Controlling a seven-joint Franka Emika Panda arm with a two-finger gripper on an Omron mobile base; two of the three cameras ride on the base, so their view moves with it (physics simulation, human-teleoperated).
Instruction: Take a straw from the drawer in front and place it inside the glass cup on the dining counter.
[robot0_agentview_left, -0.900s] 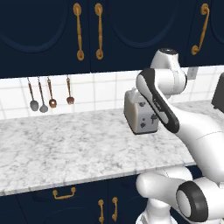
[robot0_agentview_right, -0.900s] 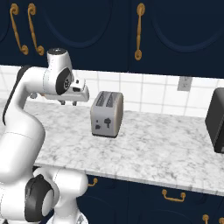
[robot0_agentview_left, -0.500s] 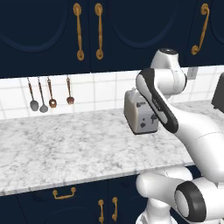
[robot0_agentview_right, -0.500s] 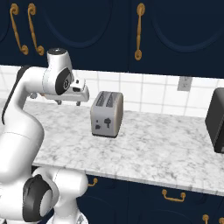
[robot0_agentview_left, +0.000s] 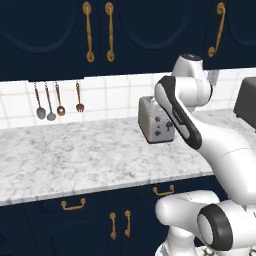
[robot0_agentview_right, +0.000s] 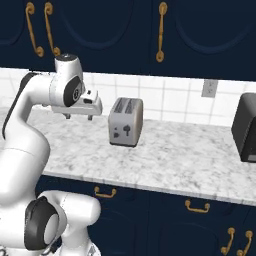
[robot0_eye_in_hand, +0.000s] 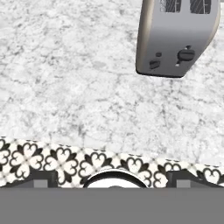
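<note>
The base has moved slightly since the earlier pictures; toaster and bench sit a little higher in both base views, the arm just as before. In the hand view the gripper (robot0_eye_in_hand: 113, 183) has its two dark tips far apart at the bottom corners, so the jaws are wide with nothing between them. In the right base view the gripper (robot0_agentview_right: 80, 116) hangs over the marble bench (robot0_agentview_right: 170, 155), pointing down, just left of the toaster (robot0_agentview_right: 125, 121). The white arm bends like an elbow, up from the base and then forward, with the hand held level. In the left base view the arm covers part of the toaster and hides the hand.

Under the bench edge are navy drawer fronts with curved brass handles; the drawer (robot0_agentview_right: 105, 192) is shut. Which one holds the straw I cannot tell. A dark oven (robot0_agentview_right: 246, 127) is cut off at the right edge. Spoons (robot0_agentview_left: 50, 102) hang on the tiled wall.
</note>
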